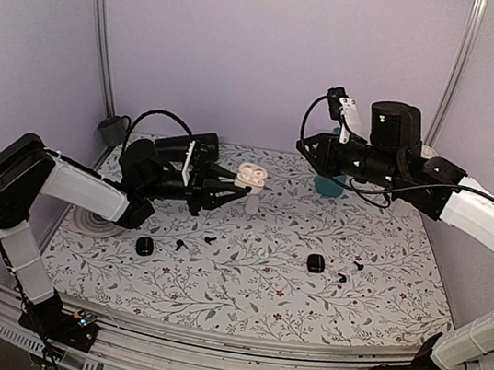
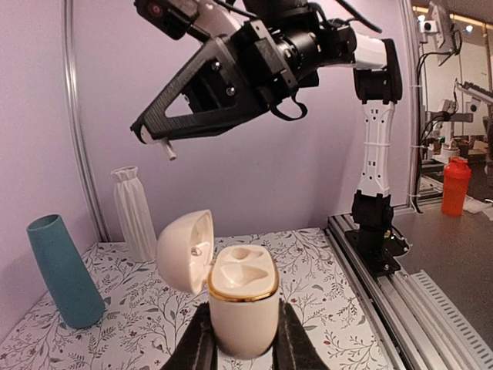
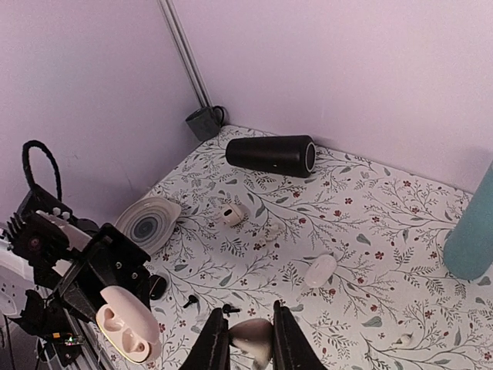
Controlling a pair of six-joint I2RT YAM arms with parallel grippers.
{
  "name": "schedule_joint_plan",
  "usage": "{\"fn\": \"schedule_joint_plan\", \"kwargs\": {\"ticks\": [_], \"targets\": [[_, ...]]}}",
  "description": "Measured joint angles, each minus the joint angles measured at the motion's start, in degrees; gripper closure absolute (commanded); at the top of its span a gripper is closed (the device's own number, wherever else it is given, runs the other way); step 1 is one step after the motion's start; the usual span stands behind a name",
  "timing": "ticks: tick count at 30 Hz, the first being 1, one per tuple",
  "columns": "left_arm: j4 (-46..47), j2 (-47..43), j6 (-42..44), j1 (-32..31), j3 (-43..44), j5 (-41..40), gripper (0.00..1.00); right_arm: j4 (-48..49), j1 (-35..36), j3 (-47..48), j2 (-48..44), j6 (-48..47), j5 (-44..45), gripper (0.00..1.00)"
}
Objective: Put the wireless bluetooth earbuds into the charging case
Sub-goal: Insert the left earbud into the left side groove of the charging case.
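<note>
My left gripper (image 2: 243,343) is shut on the body of a white charging case (image 2: 243,301) with a gold rim. It holds the case upright above the table, lid hinged open to the left, both sockets empty. From above, the case (image 1: 251,178) sits at the tip of the left gripper (image 1: 239,189). My right gripper (image 3: 250,343) is shut on a white earbud (image 3: 253,338), high over the mat. That gripper (image 1: 302,145) hangs above and to the right of the case, apart from it. Black earbuds (image 1: 210,238) (image 1: 342,277) lie on the mat.
Two small black cases (image 1: 144,245) (image 1: 314,262) rest on the floral mat. A closed white case (image 3: 320,270), another open white case (image 3: 231,215), a black cylinder (image 3: 271,155), a swirl plate (image 3: 150,223), a teal vase (image 2: 65,270) and a white vase (image 2: 135,212) stand further back.
</note>
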Motion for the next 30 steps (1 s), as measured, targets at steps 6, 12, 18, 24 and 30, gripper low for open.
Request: {"fn": "schedule_joint_plan", "kwargs": {"ticks": [6,12,18,24,30], "targets": [[4.07,1.81,-2.45,0.39,0.02,1.75,1.00,1.49,2.82,0.52,-0.59,-2.60,-0.02,0.82],[5.51,2.78,-5.03,0.39,0.46,1.88,1.00,3.15,6.69,0.52,-0.57,-5.31,-0.15,0.82],[5.55,3.21,-9.84,0.39,1.57,1.51,1.00,4.87,9.81,1.55,0.04,-7.72,-0.50,0.82],[6.21,3.56,-15.23,0.20,1.75,1.77,1.00,7.17,10.62,2.01,1.77,-9.40,-1.95,0.82],[6.19,3.56,-19.02,-0.15,2.21,2.14,1.00,8.90,11.54,3.17,5.14,-11.17,-3.67,0.82]]}}
